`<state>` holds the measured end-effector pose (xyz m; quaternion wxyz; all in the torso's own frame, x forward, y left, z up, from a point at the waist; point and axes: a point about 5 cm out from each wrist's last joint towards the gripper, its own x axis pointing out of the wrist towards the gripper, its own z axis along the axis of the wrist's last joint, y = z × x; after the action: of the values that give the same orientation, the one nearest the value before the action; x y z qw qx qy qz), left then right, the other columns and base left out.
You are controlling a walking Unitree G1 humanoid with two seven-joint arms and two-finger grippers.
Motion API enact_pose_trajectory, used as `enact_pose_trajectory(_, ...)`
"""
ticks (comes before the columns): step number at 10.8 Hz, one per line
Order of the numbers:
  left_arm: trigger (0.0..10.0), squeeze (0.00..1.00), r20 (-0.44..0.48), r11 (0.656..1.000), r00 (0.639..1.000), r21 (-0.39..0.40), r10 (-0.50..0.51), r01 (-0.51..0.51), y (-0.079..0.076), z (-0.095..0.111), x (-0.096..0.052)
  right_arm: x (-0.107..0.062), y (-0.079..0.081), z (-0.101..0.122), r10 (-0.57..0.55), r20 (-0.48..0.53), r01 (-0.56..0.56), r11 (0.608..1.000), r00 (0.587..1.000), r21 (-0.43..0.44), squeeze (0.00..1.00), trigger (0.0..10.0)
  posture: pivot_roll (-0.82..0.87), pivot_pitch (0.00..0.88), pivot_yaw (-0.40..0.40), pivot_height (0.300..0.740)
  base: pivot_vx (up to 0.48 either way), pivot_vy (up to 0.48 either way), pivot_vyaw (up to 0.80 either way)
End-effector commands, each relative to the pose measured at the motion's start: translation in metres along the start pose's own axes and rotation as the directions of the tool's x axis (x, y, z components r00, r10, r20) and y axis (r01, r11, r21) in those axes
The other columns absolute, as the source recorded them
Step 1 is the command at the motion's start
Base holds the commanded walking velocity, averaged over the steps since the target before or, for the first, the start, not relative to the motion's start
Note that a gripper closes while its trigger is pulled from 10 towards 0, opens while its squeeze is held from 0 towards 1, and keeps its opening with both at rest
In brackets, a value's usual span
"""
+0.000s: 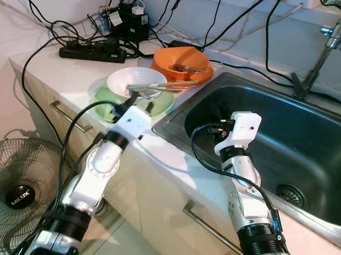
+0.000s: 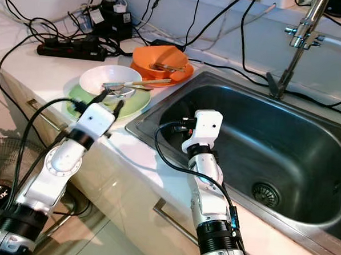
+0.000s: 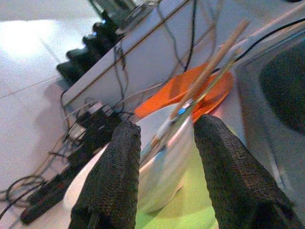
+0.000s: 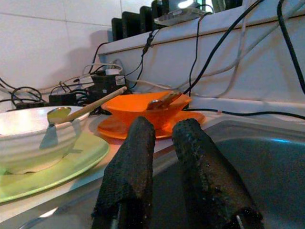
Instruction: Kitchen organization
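Observation:
A white bowl (image 1: 136, 80) sits on a green plate (image 1: 103, 95) on the counter, with a wooden-handled spoon (image 1: 173, 83) resting across its rim. Behind it, an orange bowl (image 1: 180, 59) holding a metal spoon stands on an orange plate (image 1: 203, 76). My left gripper (image 1: 136, 106) is open at the near edge of the green plate, its fingers (image 3: 114, 176) pointing at the white bowl without touching it. My right gripper (image 4: 164, 125) is slightly open and empty, just inside the left rim of the steel sink (image 1: 284, 139), pointing toward the dishes.
A black power strip (image 1: 91, 53) and tangled cables lie at the back of the counter. A faucet (image 1: 335, 33) rises behind the sink. A floor fan (image 1: 12, 193) stands low on the left, beside cabinet drawers with a metal handle (image 1: 68, 115).

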<state>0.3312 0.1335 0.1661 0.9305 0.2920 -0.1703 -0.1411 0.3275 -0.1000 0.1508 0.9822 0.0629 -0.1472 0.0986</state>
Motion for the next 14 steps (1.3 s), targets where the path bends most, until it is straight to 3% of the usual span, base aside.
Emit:
enact_pose_trajectory(1,10.0,0.00,0.009,0.999,1.000,0.017,-0.030,0.030,-0.001,0.002,0.003,0.001,-0.001,0.001,-0.006,0.004,0.006,1.000,1.000,0.001,0.00,10.0,0.17,0.000,0.014,0.740,0.000,0.000,0.00)
enact_pose_trajectory(5,10.0,0.00,0.008,0.997,0.997,0.035,-0.071,0.071,-0.001,0.005,0.016,0.001,0.000,0.000,-0.004,0.005,0.004,1.000,1.000,-0.001,0.00,10.0,0.16,0.000,0.022,0.740,0.000,0.000,0.00)
enact_pose_trajectory(9,10.0,0.00,-0.051,0.995,0.995,0.036,-0.090,0.092,-0.006,-0.007,0.023,0.001,0.001,0.000,-0.002,0.005,0.002,1.000,1.000,-0.001,0.00,10.0,0.15,0.000,0.027,0.740,0.000,0.000,0.00)
enact_pose_trajectory(10,0.1,0.00,-0.045,0.996,0.995,0.030,-0.084,0.086,-0.006,-0.007,0.023,0.000,0.000,0.000,-0.003,0.006,0.003,1.000,1.000,-0.002,0.00,10.0,0.15,0.000,0.029,0.740,0.000,0.000,0.00)
enact_pose_trajectory(14,0.0,0.00,0.009,0.998,0.999,0.047,-0.038,0.037,0.001,0.001,0.027,0.001,0.001,0.000,0.003,0.006,-0.003,1.000,1.000,0.000,0.00,10.0,0.16,0.000,0.021,0.740,0.000,0.000,0.00)
